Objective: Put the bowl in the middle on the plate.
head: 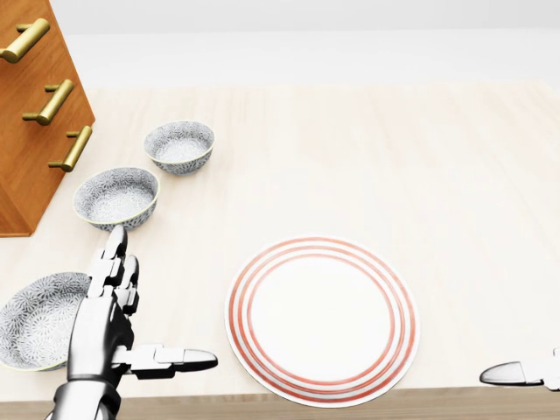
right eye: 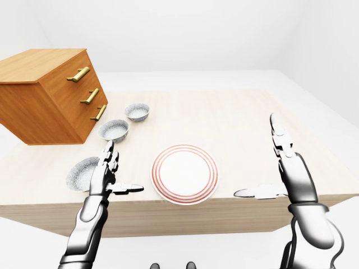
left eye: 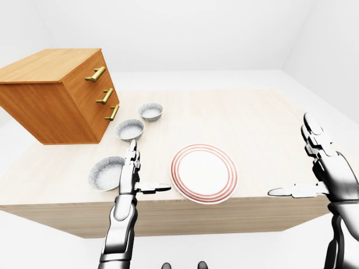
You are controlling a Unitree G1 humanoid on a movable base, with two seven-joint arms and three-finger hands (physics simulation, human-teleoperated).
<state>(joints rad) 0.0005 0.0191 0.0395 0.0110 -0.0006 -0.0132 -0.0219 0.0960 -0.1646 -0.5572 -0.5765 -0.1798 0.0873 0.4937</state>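
Three patterned grey bowls stand in a slanted row at the left of the head view: the smallest bowl at the top, the middle bowl below it, the widest bowl at the bottom left. A white plate with red rings lies at the bottom centre. My left hand is open, fingers pointing up just below the middle bowl, thumb out to the right. My right hand is open, well right of the plate near the table's edge; the head view shows only its thumb tip.
A wooden chest of drawers with brass handles stands on the table left of the bowls. The pale wooden table stretches away to the right and top of the head view. Its near edge runs below the plate.
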